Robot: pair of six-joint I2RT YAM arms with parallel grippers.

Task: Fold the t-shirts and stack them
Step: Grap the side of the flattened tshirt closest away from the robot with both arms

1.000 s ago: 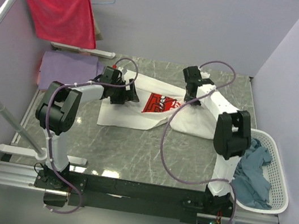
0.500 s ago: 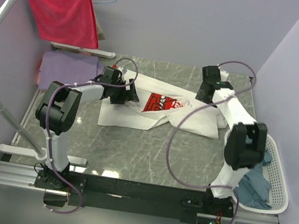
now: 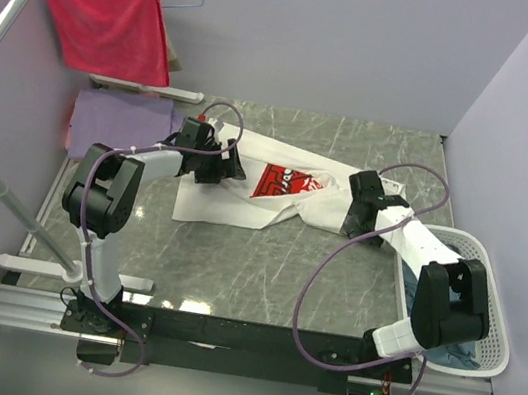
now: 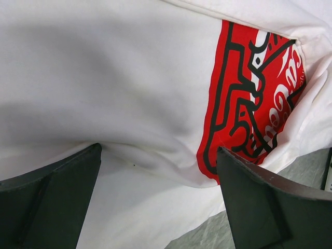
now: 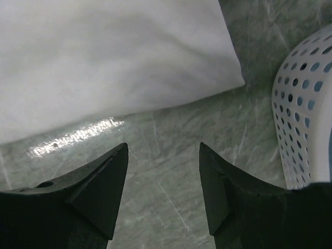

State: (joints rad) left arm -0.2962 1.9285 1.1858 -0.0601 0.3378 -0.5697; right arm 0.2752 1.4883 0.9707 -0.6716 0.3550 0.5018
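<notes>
The white t-shirt with the red chest print lies spread across the middle of the table. My left gripper hangs open over it; in the left wrist view the white cloth and red print fill the space between its fingers. My right gripper is open and empty at the shirt's right edge; in the right wrist view it is over bare table, just beyond the shirt's hem. The lavender tee lies folded at far left. The grey-blue tee lies in the basket, mostly hidden by my right arm.
The white slotted basket stands at the right edge, close to my right gripper; it also shows in the right wrist view. A red cloth hangs on a hanger at the back left. A metal rail crosses the left side.
My right gripper moved from the back of the table toward me, to the shirt's right edge. The shirt's right side now lies spread further right. The left arm has not moved.
</notes>
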